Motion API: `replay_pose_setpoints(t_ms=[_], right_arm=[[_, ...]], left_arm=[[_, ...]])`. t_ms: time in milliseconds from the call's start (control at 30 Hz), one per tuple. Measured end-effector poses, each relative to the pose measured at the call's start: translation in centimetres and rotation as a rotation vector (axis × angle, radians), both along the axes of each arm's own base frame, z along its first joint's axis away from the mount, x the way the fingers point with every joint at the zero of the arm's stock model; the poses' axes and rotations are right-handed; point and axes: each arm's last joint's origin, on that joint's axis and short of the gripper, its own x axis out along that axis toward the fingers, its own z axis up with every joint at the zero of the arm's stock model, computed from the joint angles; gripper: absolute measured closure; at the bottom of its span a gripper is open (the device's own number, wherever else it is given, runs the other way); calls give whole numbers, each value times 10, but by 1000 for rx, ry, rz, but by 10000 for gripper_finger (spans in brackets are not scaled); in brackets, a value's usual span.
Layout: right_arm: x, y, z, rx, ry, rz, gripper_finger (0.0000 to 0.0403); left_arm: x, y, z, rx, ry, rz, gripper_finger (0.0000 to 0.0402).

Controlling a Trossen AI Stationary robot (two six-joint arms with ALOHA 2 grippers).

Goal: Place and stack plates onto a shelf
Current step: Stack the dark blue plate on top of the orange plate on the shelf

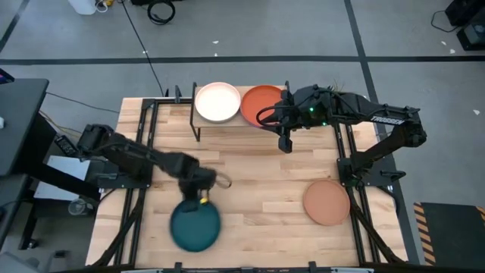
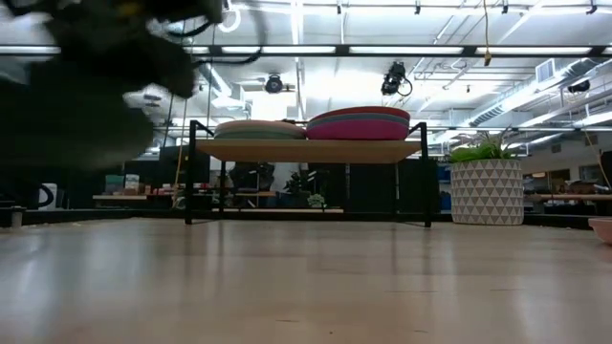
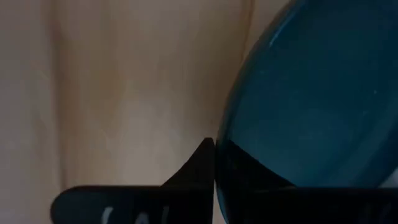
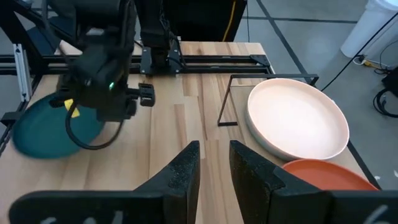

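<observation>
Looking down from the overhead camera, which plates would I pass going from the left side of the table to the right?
dark teal plate at the left gripper → cream plate on the shelf → orange plate beside it, near the right gripper → tan-brown plate on the table.

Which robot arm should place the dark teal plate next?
Probably the left. Its gripper is already right at the rim of the round dark teal plate, holding it above the wooden table. The right gripper, fingers slightly apart and empty, is far off beside the shelf holding the stacked plates.
</observation>
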Motion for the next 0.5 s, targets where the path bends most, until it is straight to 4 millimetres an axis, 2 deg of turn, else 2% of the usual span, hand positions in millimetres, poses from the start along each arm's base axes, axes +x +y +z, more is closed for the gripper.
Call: replay_pose_setpoints(t_ms=[133,267,400,500], right_arm=[[-3,-4,2,0,-7,-19,309],[-14,-8,10,-19,-38,-59,309],[-26,-10,20,-24,-87,-74,309],[-36,-10,27,-25,-129,-79,309]], left_arm=[[29,27,41,-45,-129,179,388],[51,61,82,-55,-289,384,388],[62,96,115,-34,-438,609,388],[65,122,130,-28,-536,741,388]])
